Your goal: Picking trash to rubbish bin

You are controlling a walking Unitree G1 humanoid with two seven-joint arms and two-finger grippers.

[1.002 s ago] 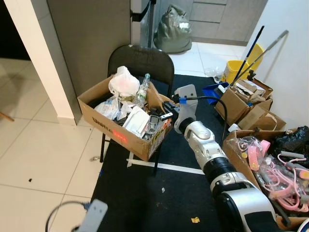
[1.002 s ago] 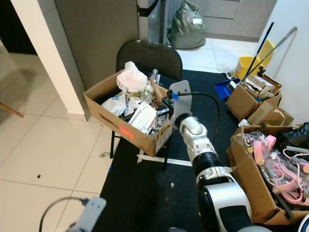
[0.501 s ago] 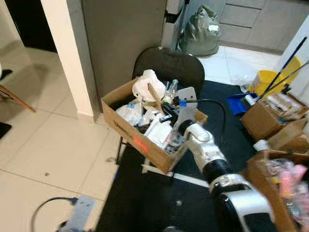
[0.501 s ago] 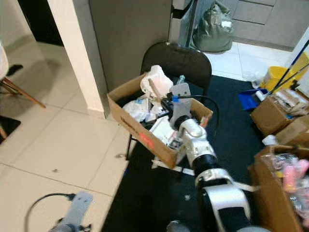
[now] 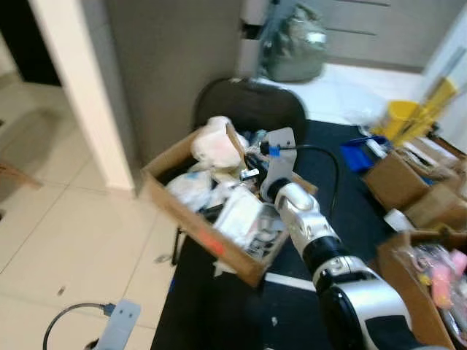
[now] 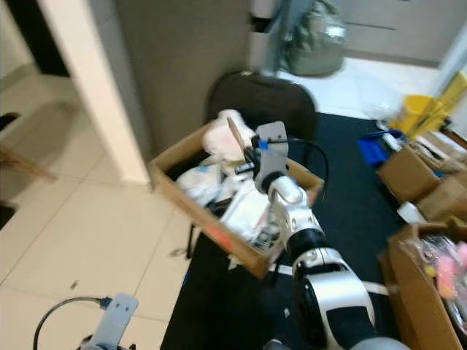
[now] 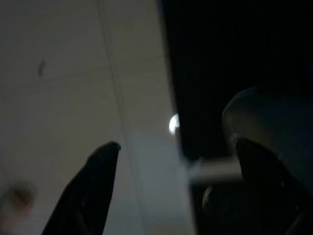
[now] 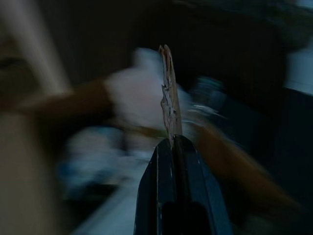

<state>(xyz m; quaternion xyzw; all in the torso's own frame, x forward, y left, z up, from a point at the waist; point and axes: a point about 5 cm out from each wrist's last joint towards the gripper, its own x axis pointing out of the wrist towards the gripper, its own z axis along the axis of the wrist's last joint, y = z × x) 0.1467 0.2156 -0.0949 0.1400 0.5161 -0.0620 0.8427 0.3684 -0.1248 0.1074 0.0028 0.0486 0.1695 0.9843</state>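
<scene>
Left eye view: right pincer [image 5: 252, 162] reaches over the open brown cardboard box of mixed trash [image 5: 182, 219], which sits on the black round-backed chair [image 5: 252, 109]; it pinches a thin flat brown strip of cardboard [image 5: 234, 144] that stands up beside the white crumpled plastic bag [image 5: 211, 142]. The whole picture has swung since a second ago and is blurred, so the camera moved; the box holds its place on the chair.

Right eye view: same scene; strip [image 6: 236, 138] still stands among the contents, the pincer now a little lower than earlier; judged: pick made, carry to a bin still to come.

Left wrist view: left pincer [image 7: 171, 196] spread, hanging idle over pale floor tiles [image 7: 73, 73].

Right wrist view: fingers [image 8: 166, 191] pressed together on the strip [image 8: 168, 93]; background smeared.
</scene>
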